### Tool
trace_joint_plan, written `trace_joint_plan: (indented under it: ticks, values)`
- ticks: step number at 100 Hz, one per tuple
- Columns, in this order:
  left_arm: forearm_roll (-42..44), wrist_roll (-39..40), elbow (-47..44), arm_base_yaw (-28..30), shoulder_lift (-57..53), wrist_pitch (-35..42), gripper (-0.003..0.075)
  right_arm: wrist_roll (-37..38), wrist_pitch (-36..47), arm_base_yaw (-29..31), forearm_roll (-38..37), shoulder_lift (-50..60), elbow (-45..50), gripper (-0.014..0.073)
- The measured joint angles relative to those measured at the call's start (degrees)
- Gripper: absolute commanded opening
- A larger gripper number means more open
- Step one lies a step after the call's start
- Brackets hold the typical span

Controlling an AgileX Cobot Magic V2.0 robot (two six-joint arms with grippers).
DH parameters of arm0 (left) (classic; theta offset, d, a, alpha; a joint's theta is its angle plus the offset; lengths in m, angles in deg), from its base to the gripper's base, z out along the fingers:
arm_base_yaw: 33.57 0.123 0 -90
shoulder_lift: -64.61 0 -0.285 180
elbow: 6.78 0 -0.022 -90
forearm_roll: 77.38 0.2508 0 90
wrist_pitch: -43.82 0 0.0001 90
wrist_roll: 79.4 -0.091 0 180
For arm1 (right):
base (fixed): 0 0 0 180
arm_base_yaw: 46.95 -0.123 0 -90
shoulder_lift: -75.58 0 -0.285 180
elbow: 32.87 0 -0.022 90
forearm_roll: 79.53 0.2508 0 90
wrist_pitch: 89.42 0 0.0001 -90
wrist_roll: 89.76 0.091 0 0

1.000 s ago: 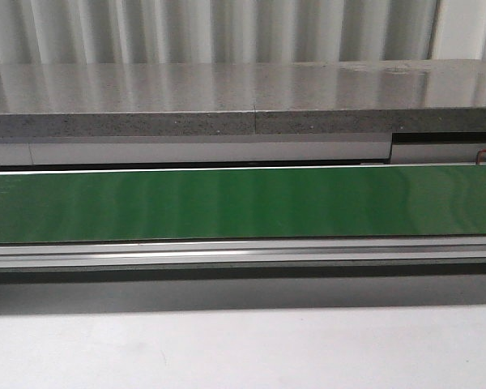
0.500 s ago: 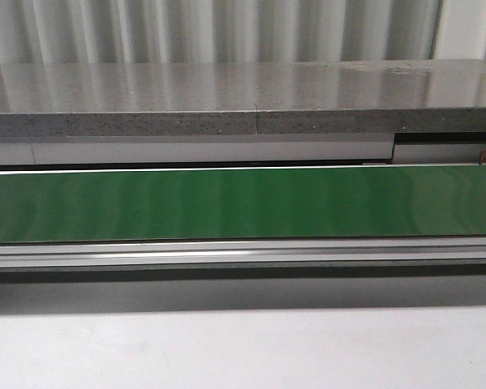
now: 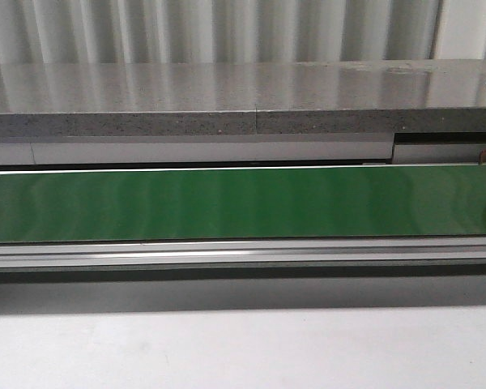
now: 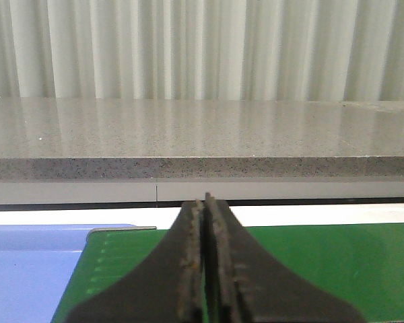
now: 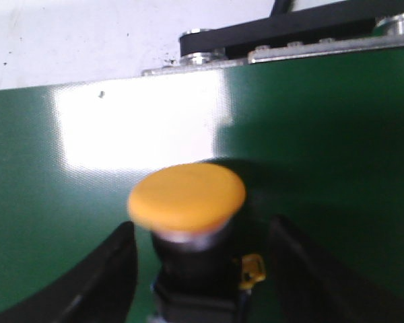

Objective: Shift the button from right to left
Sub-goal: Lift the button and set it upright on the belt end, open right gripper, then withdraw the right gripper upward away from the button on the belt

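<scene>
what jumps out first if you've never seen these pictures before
The yellow-capped button catches the eye first: it stands on the green conveyor belt, between the spread jaws of the right gripper, which do not appear to touch it. Next comes that long green belt running right across the front view below a grey speckled counter. The left gripper hangs over the belt with its jaws pressed together, holding nothing.

Left gripper (image 4: 205,269): fingers pressed together, nothing between them, pointing level and forward. Right gripper (image 5: 202,269): fingers (image 5: 101,276) spread wide, angled downward. In front view only a dark sliver at the right edge.
</scene>
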State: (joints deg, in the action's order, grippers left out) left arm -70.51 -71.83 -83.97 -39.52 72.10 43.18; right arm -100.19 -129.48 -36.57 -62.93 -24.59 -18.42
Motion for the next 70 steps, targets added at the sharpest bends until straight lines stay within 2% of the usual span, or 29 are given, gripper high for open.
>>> trace_joint_plan:
  ticks: [9,37,70]
  values:
    - [0.0,0.0,0.0,0.0,0.0,0.0,-0.002,0.0,0.0,0.0,0.1,0.0,0.0,0.0621]
    - [0.0,0.0,0.0,0.0,0.0,0.0,-0.002,0.0,1.48,0.0,1.57,1.27,0.04,0.0624]
    - [0.0,0.0,0.0,0.0,0.0,0.0,-0.002,-4.49,4.89,-4.23,2.4,14.55,0.56,0.0624]
